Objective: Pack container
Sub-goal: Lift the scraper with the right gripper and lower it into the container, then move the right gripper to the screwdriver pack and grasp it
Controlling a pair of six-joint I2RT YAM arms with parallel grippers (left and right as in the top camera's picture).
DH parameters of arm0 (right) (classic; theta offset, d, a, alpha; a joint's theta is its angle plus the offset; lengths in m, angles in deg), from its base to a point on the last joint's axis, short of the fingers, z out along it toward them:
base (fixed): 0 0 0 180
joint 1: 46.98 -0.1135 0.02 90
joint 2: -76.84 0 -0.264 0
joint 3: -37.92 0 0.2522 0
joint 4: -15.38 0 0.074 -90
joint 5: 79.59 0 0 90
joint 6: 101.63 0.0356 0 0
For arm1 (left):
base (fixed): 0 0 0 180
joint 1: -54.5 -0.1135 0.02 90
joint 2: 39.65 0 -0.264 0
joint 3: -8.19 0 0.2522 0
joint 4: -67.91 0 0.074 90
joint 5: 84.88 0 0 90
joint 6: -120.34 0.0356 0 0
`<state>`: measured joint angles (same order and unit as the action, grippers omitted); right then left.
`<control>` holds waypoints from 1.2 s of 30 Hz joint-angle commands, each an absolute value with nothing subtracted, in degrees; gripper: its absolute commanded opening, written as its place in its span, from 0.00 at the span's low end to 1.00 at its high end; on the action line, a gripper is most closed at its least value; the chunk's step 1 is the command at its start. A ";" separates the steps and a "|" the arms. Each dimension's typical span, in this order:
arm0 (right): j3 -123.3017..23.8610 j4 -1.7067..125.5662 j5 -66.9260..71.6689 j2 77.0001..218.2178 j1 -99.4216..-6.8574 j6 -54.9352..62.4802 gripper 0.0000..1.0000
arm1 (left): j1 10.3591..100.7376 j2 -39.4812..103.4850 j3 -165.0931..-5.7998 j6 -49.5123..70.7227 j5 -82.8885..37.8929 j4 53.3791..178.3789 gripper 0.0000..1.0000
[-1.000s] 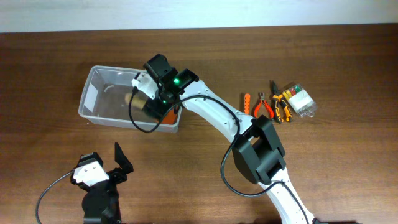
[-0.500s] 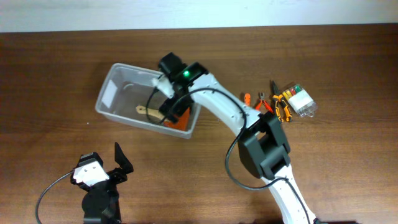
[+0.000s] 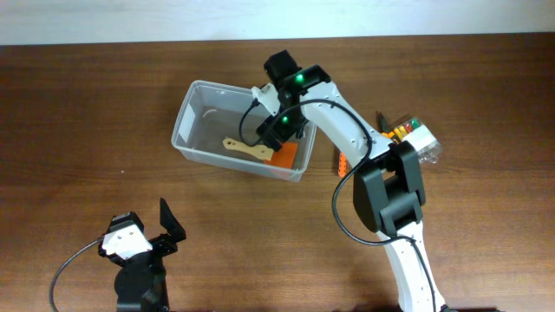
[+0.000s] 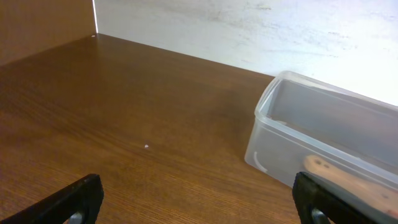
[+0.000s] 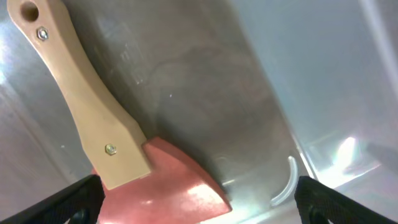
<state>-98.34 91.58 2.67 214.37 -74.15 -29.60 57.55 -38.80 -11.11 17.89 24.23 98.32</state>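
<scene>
The clear plastic container lies at an angle in the middle of the table. It also shows in the left wrist view and fills the right wrist view. Inside it lies a scraper with a wooden handle and a red blade. My right gripper is open and reaches down into the container's right end, just above the blade. My left gripper is open and empty over bare table at the front left, well short of the container.
To the right of the container lie orange-handled pliers, a small clear box of coloured bits and an orange tool, partly hidden by the right arm. The table's back edge meets a white wall.
The container has slid to the right and turned, together with my right gripper inside it. The scraper now lies flat on its floor. The left arm has not moved.
</scene>
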 commanded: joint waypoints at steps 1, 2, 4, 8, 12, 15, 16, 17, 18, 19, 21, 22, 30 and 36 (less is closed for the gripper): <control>-98.58 89.98 3.56 213.08 -71.66 -36.55 0.99 | 57.77 -39.09 -10.89 18.40 24.43 98.38 0.99; -98.60 89.92 3.54 213.06 -71.34 -36.66 0.99 | 57.77 -39.09 -10.89 18.40 24.43 98.38 0.99; -98.65 90.99 1.64 212.62 -70.94 -36.68 0.99 | 57.77 -39.09 -10.89 18.40 24.45 98.38 0.99; -98.95 91.49 -2.34 209.80 -70.90 -34.04 0.99 | 57.77 -39.09 -10.89 18.40 24.45 98.38 0.99; -101.95 92.02 -2.01 204.56 -69.72 -24.64 0.99 | 57.77 -39.09 -10.89 18.40 24.45 98.38 0.99; -104.20 91.99 -2.01 199.81 -66.70 -22.87 0.99 | 57.77 -39.09 -10.89 18.40 24.45 98.38 0.99; -104.81 92.06 -1.99 198.57 -65.43 -22.87 0.99 | 57.77 -39.09 -10.89 18.40 24.45 98.38 0.99; -105.36 92.17 -2.01 197.28 -63.82 -22.87 0.99 | 57.77 -39.09 -10.89 18.40 24.45 98.38 0.99; -105.69 92.21 -1.99 196.03 -61.81 -22.87 0.99 | 57.77 -39.09 -10.89 18.40 24.45 98.38 0.99; -105.73 92.21 -1.77 195.12 -59.99 -22.85 0.99 | 57.77 -39.09 -10.89 18.40 24.45 98.38 0.99; -105.73 92.63 0.17 193.93 -55.38 -21.63 0.99 | 57.77 -39.09 -10.89 18.40 24.45 98.38 0.99; -105.71 93.37 3.37 193.89 -51.03 -18.72 0.99 | 57.77 -39.09 -10.89 18.40 24.45 98.38 0.99; -100.92 96.45 5.88 199.73 -33.57 -15.37 0.99 | 57.77 -39.09 -10.91 18.40 24.45 98.38 0.99; -94.12 95.23 2.93 203.75 -30.83 -25.45 0.98 | 57.77 -39.09 -10.89 18.40 24.43 98.38 0.99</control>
